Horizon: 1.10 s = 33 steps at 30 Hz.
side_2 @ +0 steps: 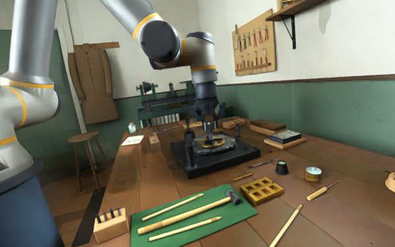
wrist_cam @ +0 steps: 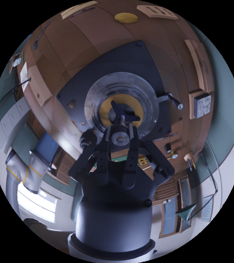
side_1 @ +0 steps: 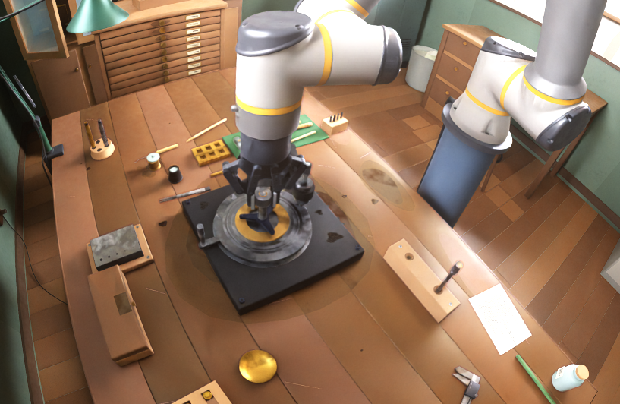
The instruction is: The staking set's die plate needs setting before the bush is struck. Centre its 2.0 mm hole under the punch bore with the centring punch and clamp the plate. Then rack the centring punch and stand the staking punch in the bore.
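Note:
The clamp knob [side_1: 262, 196] [wrist_cam: 119, 139], a short steel cylinder on a spindle at the die plate's centre, has my open gripper's fingers around it from straight above. Below it a dark three-armed hub [side_1: 260, 221] sits on the brass disc of the round grey die plate [side_1: 262, 228] [side_2: 214, 143] [wrist_cam: 122, 103]. The plate lies on the black base [side_1: 272, 243], with a small handle [side_1: 201, 235] [wrist_cam: 173, 100] at its rim. A punch [side_1: 447, 276] stands tilted in the wooden rack block [side_1: 421, 279].
A closed wooden box [side_1: 119, 315] and a steel block on a board [side_1: 118, 247] lie left of the base. A brass dome [side_1: 257, 366] lies near the front edge. A green mat with a hammer [side_2: 189, 211], a yellow tray [side_2: 261, 190] and loose tools lie behind.

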Each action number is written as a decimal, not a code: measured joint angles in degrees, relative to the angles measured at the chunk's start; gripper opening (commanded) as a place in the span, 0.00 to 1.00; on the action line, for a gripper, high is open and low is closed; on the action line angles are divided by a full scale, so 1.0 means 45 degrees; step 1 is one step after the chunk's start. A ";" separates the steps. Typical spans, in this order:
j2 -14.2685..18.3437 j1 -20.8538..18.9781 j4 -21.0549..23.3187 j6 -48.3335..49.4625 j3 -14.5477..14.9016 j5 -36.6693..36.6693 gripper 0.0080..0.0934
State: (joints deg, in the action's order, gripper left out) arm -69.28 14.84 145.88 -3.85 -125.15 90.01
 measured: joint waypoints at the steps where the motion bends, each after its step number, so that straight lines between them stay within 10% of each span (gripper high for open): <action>1: 0.0000 0.0000 0.0000 -0.0424 0.0000 0.0000 0.00; 33: 0.0000 0.0000 0.0000 -1.1945 0.0000 0.0000 0.00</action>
State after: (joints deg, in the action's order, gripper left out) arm -69.28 14.84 145.88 -57.60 -125.15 90.00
